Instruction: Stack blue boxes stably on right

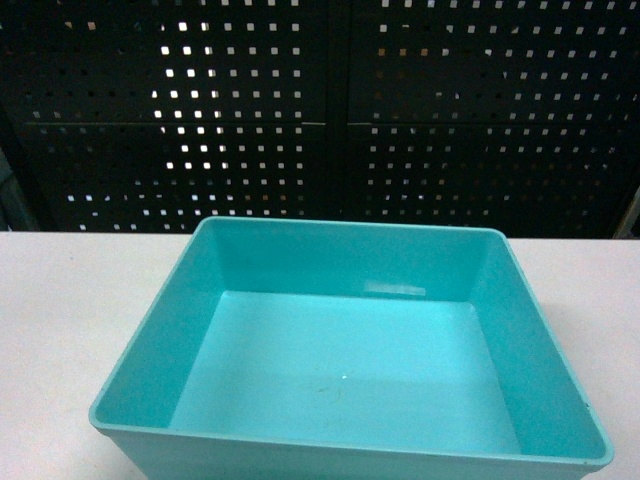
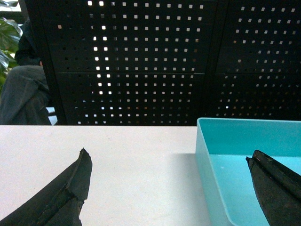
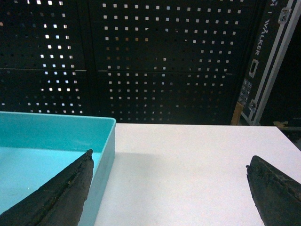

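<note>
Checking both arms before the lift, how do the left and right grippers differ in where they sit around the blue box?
The left gripper is short of the blue box, in line with its left wall. The right gripper is short of it too, in line with its right wall. Both are open, holding nothing, over the white table.

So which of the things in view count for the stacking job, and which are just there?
For the job:
- blue box, empty, on the white table
- left gripper, open, short of the box, facing its left wall
- right gripper, open, short of the box, facing its right wall

Just there:
- black perforated panel
- flight case
- seated person
</note>
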You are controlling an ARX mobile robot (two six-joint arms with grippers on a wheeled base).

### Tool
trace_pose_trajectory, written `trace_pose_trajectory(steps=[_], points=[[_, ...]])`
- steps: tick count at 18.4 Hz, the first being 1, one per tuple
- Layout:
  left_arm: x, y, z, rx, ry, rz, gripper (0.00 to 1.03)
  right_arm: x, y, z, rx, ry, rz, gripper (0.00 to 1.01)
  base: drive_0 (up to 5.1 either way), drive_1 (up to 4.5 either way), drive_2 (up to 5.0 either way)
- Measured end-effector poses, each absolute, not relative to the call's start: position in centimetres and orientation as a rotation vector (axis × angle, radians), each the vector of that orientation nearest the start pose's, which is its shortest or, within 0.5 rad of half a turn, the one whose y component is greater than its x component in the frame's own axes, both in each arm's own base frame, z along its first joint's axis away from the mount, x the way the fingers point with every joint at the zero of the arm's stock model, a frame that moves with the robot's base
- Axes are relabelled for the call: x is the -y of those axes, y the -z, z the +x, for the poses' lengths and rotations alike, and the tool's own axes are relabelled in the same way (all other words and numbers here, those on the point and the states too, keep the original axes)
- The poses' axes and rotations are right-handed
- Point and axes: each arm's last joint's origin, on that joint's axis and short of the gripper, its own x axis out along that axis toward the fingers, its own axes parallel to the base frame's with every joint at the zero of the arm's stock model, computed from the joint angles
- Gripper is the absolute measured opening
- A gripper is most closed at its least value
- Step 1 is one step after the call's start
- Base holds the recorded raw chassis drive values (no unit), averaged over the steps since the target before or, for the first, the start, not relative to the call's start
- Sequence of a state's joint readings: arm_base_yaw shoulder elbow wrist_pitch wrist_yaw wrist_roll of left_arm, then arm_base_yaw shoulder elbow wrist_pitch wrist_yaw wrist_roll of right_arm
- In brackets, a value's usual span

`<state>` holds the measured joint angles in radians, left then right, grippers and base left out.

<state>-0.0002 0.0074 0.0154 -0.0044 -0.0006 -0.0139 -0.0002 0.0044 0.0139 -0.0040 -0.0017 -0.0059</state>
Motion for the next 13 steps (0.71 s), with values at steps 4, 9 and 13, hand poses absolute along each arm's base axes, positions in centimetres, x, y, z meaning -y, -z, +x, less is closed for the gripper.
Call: trace_pose_trajectory(steps=[4,9,13], points=[[0.0,-16.78,9.72,0.004,0.0,-0.014,0.98,0.0,-16.75,9.71,0.006,-0.002,-0.006,0.98,0.0,0.0,0.0],[0.0,-16.78,9.72,0.004,0.0,-0.014,0.98,0.0,-16.75,9.71,0.006,-0.002,-0.006,0.98,0.0,0.0,0.0],[0.0,-16.78,9.72,0.004,0.0,-0.014,0.98,0.0,-16.75,9.71,0.006,-0.002,-0.006,0.98,0.0,0.0,0.0]])
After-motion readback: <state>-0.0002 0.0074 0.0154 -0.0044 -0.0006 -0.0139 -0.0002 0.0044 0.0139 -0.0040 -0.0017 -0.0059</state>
